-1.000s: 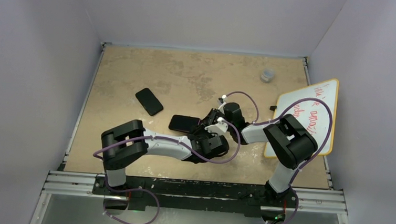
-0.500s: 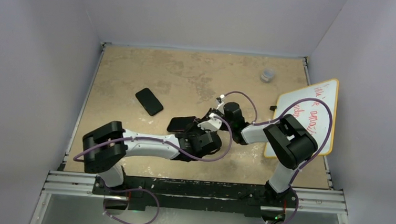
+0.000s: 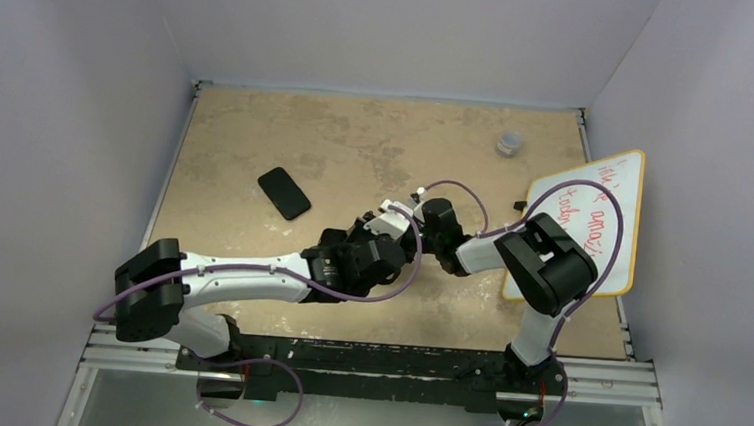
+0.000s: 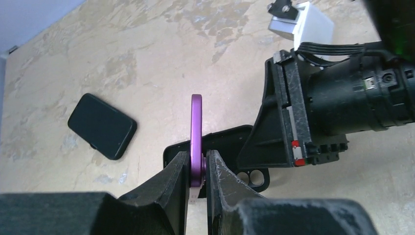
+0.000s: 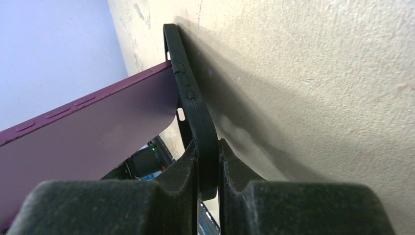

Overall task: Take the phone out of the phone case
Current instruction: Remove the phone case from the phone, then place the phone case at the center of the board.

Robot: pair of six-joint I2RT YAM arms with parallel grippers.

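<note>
With the left gripper (image 4: 197, 160) clamped on the edge of the purple phone (image 4: 196, 120) and the right gripper (image 5: 208, 154) pinching the rim of the black case (image 5: 190, 93) near the middle of the tabletop (image 3: 248, 134), the arms should draw steadily apart without twisting.

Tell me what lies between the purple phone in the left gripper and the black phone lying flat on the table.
Only bare table; the left wrist view shows it between the purple phone, held in the left gripper, and the black phone.
</note>
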